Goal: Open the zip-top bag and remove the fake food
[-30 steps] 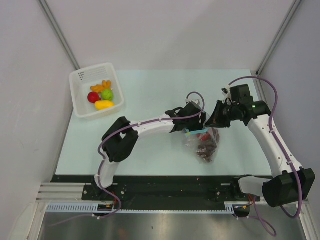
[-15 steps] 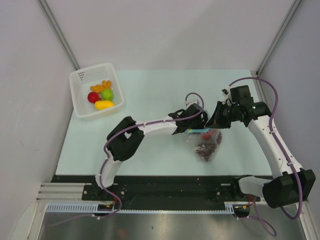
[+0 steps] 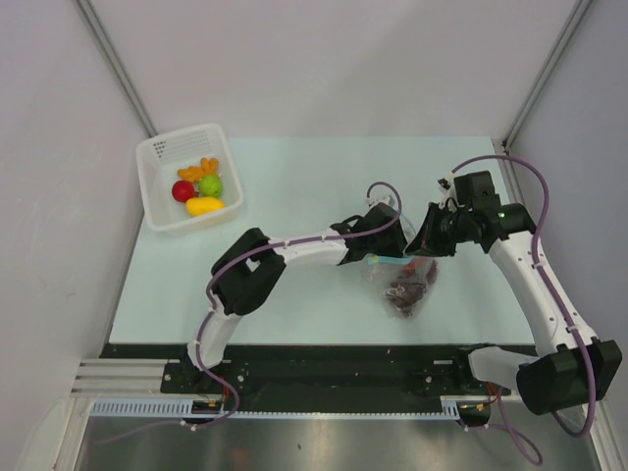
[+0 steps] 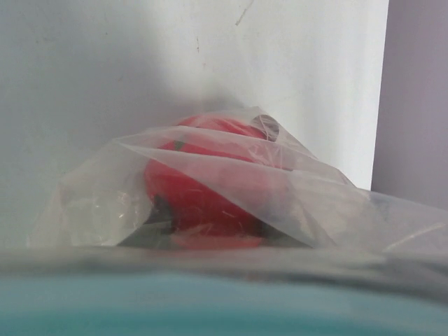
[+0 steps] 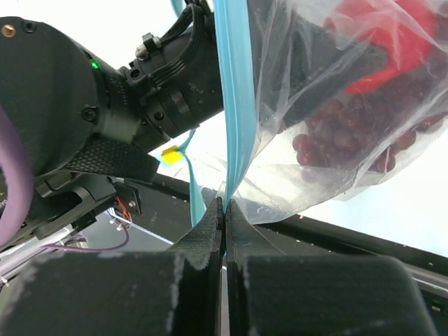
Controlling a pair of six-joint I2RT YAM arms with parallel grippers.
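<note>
The zip-top bag [image 3: 404, 285] lies right of the table's middle. Its teal zip strip [image 5: 234, 91] is pinched between my right gripper's [image 5: 224, 203] shut fingers; that gripper [image 3: 420, 247] is at the bag's upper right corner. A red fruit [image 4: 203, 189] and a dark purple grape bunch [image 5: 336, 133] are inside the bag. My left gripper [image 3: 378, 247] reaches through the bag's mouth, its fingers at the red fruit. In the left wrist view the blurred strip [image 4: 210, 308] hides its fingers. A second stretch of strip with a yellow tab [image 5: 170, 155] runs toward the left gripper.
A white perforated basket [image 3: 196, 222] stands at the far left of the table. It holds a red fruit [image 3: 183, 190], a green fruit [image 3: 210, 184], a yellow piece [image 3: 204, 206] and an orange piece [image 3: 201, 169]. Grey walls close in the table.
My left gripper has moved right, further into the bag, closing on the red fruit. The right gripper has shifted slightly and still holds the strip. The bag has hardly moved.
</note>
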